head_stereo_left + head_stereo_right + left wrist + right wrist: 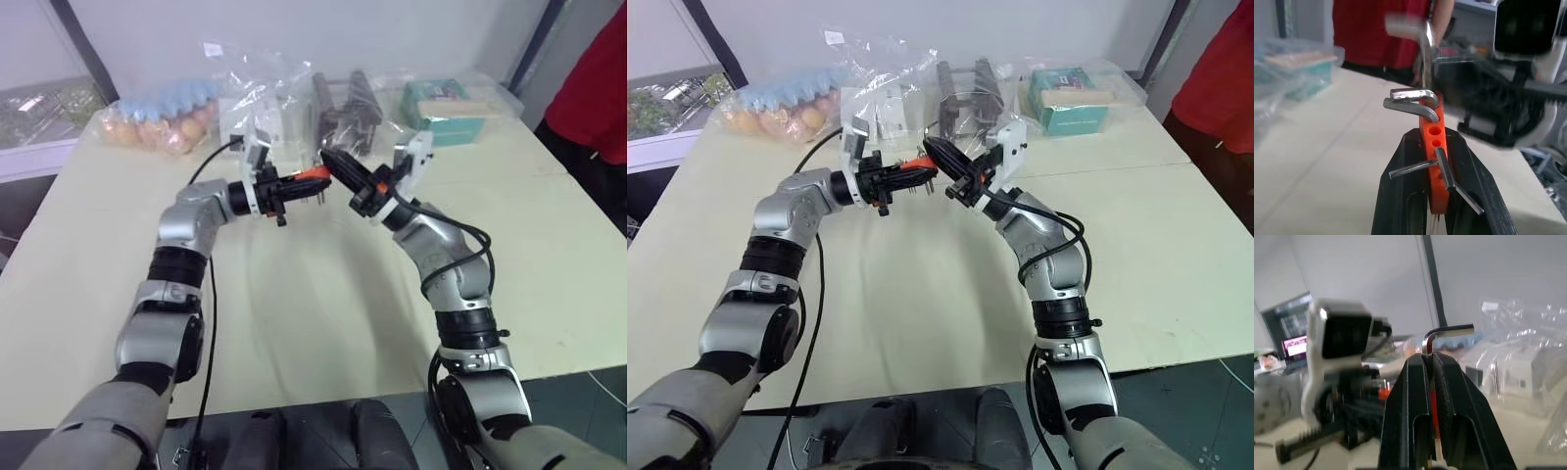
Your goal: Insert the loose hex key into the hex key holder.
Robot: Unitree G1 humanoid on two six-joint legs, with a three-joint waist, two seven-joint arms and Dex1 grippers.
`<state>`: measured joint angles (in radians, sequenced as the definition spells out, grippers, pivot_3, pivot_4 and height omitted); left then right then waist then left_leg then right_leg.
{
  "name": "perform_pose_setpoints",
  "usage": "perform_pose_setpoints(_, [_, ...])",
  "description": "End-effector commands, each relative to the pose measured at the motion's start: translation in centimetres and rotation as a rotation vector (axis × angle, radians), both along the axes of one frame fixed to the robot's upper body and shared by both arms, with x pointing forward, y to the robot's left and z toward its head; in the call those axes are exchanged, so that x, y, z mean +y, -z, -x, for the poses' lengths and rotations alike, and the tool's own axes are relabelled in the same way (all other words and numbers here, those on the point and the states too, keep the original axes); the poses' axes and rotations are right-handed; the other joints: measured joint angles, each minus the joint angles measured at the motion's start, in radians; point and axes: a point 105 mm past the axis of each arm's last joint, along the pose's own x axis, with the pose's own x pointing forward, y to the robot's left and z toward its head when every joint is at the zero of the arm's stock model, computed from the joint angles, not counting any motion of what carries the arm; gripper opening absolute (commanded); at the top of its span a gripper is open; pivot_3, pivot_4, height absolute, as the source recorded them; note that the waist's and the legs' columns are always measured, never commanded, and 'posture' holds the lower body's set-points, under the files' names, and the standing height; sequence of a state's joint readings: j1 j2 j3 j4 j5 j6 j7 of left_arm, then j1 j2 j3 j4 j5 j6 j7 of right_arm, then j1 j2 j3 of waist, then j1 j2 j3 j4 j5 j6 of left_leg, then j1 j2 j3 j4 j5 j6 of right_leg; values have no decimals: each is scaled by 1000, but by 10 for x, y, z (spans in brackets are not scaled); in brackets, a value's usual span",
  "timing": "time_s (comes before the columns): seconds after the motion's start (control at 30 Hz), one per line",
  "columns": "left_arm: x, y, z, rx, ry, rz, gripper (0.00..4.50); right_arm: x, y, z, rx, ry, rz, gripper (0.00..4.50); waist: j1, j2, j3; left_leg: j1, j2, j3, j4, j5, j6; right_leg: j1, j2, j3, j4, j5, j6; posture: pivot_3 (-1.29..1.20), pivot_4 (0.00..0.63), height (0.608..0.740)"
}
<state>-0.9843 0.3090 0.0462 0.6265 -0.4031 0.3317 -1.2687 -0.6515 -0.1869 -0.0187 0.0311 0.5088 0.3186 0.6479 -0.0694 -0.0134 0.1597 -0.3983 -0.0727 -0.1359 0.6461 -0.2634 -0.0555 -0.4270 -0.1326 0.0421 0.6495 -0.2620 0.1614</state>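
table (pixel 294 323): big cream top, pretty much bare across the near half, with all the clutter pushed up along the far edge.

person (pixel 598 78): someone in a red top standing off the far right corner.

stuff along the far edge: a bag of eggs (pixel 157 122) with a blue tray toward the far left corner, crinkly clear plastic bags (pixel 260 83) around the middle, and a teal box (pixel 446 108) toward the far right.

left gripper (pixel 286 188): up in the air over the far-middle of the table, pointing across toward the other arm, fingers clenched on the hex key holder.

right gripper (pixel 338 164): also raised, angled in toward the left one so the two tips nearly meet; fingers pinched tight on the loose hex key.

hex key holder (pixel 1434 159): small orange block squeezed between the left fingers, off the table, a few short grey keys sticking out of it and a couple of empty holes showing.

loose hex key (pixel 1442 335): thin metal L, long leg clamped between the right fingers, bent end poking out past the tips. In the left wrist view it sits just beside the top of the holder; can't tell if it's actually touching.
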Motion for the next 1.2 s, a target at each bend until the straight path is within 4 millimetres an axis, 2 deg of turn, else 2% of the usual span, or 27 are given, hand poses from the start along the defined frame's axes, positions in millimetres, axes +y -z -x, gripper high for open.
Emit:
perform_pose_setpoints(0.03, [1, -31, 4, -167, 23, -13, 0, -1, 2, 4, -20, -8, 49, 60, 0, 0, 0, 0, 0, 0, 0, 0, 0, 0, 0, 0, 0, 0, 0, 0, 150, 740])
perform_pose_setpoints(0.23, [1, -19, 5, -202, 51, -104, 0, -10, -6, 3, -25, 13, 30, 60, 0, 0, 0, 0, 0, 2, 0, 0, 0, 0, 0, 0, 0, 0, 0, 0, 150, 740])
perform_pose_setpoints(0.33, [1, -8, 5, -195, 59, -134, 0, -17, -14, 1, -28, 41, -1, 1045, 2, 0, 0, 0, 0, 2, 0, 0, 0, 0, 0, 0, 0, 0, 0, 0, 150, 740])
perform_pose_setpoints(0.53, [5, 10, 6, -154, 64, -162, 0, -31, -25, 8, -61, 73, 22, 4248, 1, 0, 0, 0, 0, 2, 0, -1, 1, 0, 0, 0, 0, 0, 0, 0, 150, 740])
perform_pose_setpoints(0.57, [5, 12, 6, -150, 63, -165, 0, -32, -25, 10, -58, 70, 32, 4447, 1, 0, 0, 0, 0, 1, 0, -1, 2, 0, 0, 0, 0, 0, 0, 0, 150, 740])
perform_pose_setpoints(0.63, [7, 16, 6, -136, 62, -172, 0, -33, -17, 21, -47, 32, 116, 4447, 1, 0, 0, 0, 0, 2, 0, -2, 3, 0, 0, 0, 0, 0, 0, 0, 150, 740])
perform_pose_setpoints(0.73, [11, 23, 5, -112, 38, -175, 0, -35, 12, 53, -17, -83, 330, 4447, 8, 0, 0, -1, 0, 1, 0, -3, 5, 0, 0, -1, -1, 0, 0, 0, 150, 740])
perform_pose_setpoints(0.8, [10, 26, 5, -85, 23, -152, 0, -42, 29, 62, -33, -84, 490, 4447, 9, -1, 0, -2, 0, 2, 1, -3, 6, 0, 0, -1, -2, 0, 0, 0, 150, 740])
perform_pose_setpoints(0.9, [8, 32, 15, 3, 46, -100, 0, -53, 42, 67, -51, -73, 636, 4447, 10, -1, 1, -2, 0, 3, 2, -3, 6, 1, 0, -1, -1, 0, 1, 0, 150, 740])
perform_pose_setpoints(1.0, [5, 48, 36, 131, 92, -82, 0, -62, 43, 69, -55, -63, 671, 4447, 7, -1, 1, -1, 0, 3, 3, -3, 6, 1, 0, -1, 0, 0, 1, 0, 150, 740])
perform_pose_setpoints(1.1, [7, 71, 47, 332, 60, -88, 0, -68, 45, 69, -61, -46, 713, 4447, 10, -1, 1, -1, 1, 2, 2, -3, 6, 1, 0, -1, 0, 0, 1, 0, 150, 740])
perform_pose_setpoints(1.2, [11, 105, 46, 545, -46, -169, 0, -72, 51, 70, -79, -41, 782, 4447, 24, -1, 1, -1, 0, 2, 3, -3, 6, 1, 0, -1, 0, 0, 1, 0, 150, 740])
